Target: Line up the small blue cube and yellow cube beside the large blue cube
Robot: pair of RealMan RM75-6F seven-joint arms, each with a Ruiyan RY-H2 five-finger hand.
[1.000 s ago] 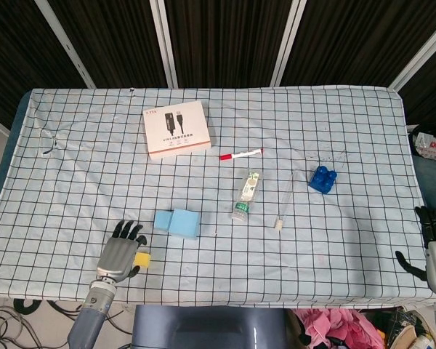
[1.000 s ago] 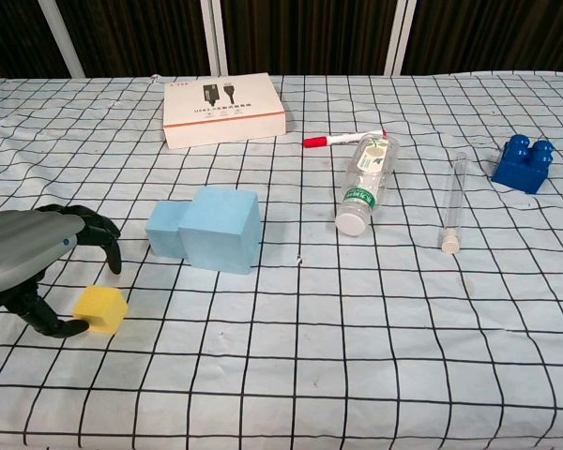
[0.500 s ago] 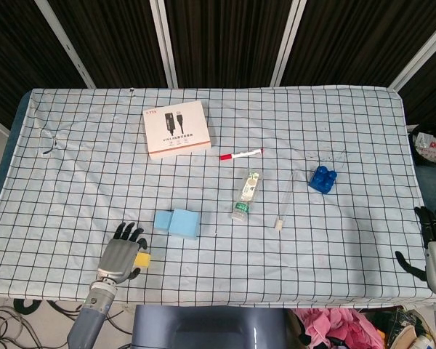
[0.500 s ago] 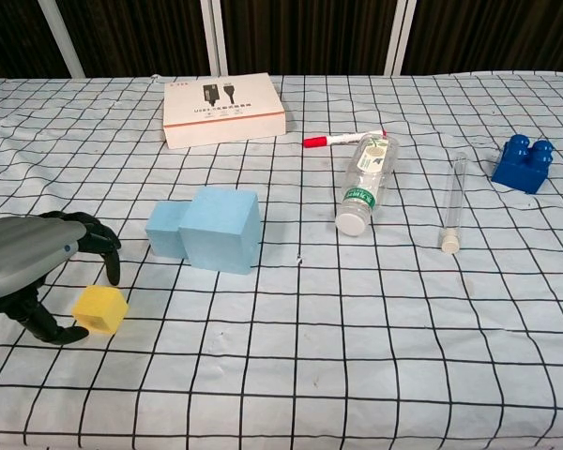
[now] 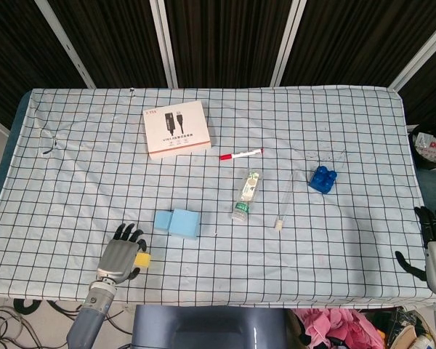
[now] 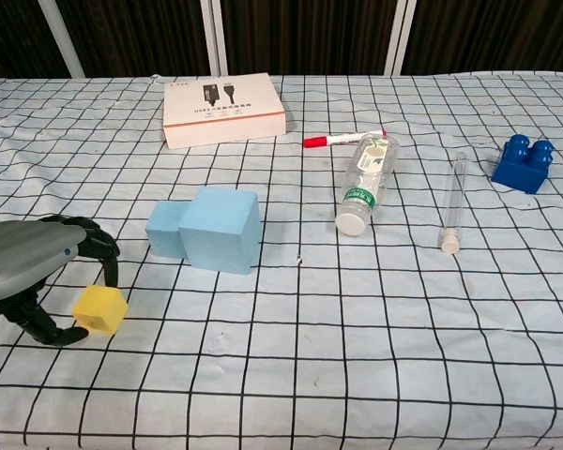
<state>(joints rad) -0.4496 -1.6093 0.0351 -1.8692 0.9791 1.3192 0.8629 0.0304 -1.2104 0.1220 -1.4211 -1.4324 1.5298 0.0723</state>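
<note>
Near the tabletop's front-left corner the left hand [image 6: 28, 272] curls loosely around the yellow cube [image 6: 99, 309], grip uncertain, while the small blue cube [image 6: 166, 231] already touches the large blue cube [image 6: 220, 228], so only yellow remains.

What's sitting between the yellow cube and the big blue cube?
Nothing: in the chest view only bare checkered cloth separates the yellow cube from the large blue cube. The small blue cube sits beside the large one, off that line.
</note>
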